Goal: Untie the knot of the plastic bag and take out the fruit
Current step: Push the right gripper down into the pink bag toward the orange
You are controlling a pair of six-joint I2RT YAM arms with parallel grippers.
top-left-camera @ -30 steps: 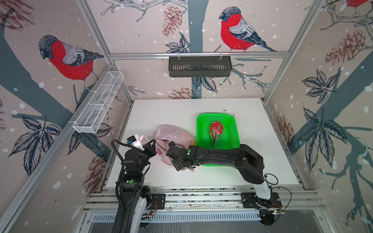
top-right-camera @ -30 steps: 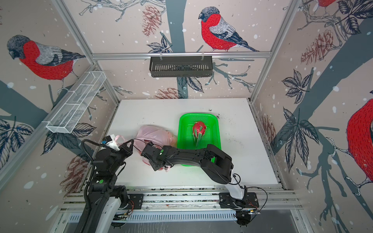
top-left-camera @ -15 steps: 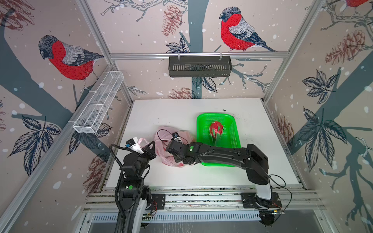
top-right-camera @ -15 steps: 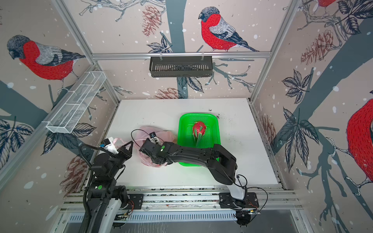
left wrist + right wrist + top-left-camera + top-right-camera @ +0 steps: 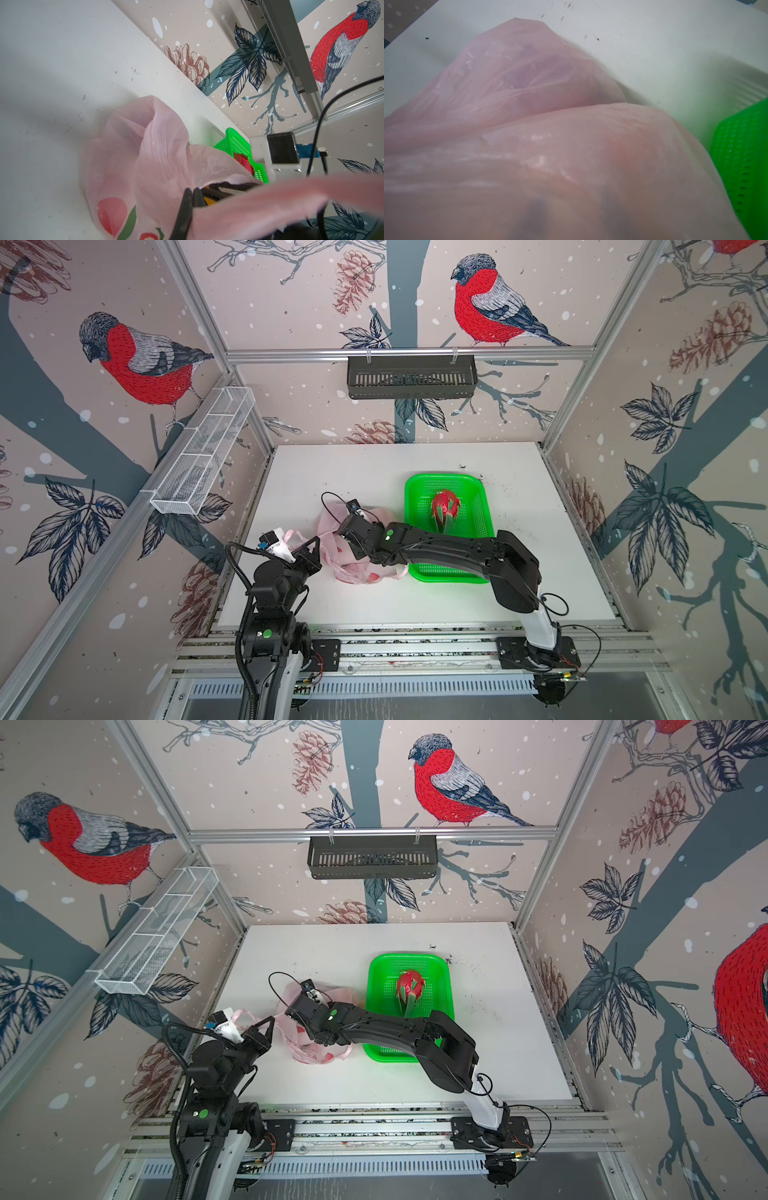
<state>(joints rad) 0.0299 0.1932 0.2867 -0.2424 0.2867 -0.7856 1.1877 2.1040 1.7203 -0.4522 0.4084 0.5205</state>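
1. Near left: the left gripper (image 5: pixel 192 190) has its fingers pressed together on a fold of the bag (image 5: pixel 351 568) at the rim and holds the mouth up. A loose handle loop (image 5: pixel 297 536) lies beside it. We see no knot, so we judge the untying done.

2. Just beyond: the bag lies on the table (image 5: pixel 374 464), left of centre and just beside the basket (image 5: pixel 444 477). In the left wrist view, an orange fruit (image 5: pixel 208 201) shows inside the open mouth.

3. The right gripper (image 5: pixel 347 531) reaches across the middle and sits over the bag mouth. Pink film covers its wrist camera. We cannot tell whether its fingers stand apart or together, or whether they hold anything.

4. Farther right: the basket holds one dragon fruit (image 5: pixel 445 506).

Step in hand, as we judge it: fruit removal, partly complete.

The next move calls for a steady pinch on the rim while the right gripper closes on fruit alone, free of film, then lifts clear towards the basket.
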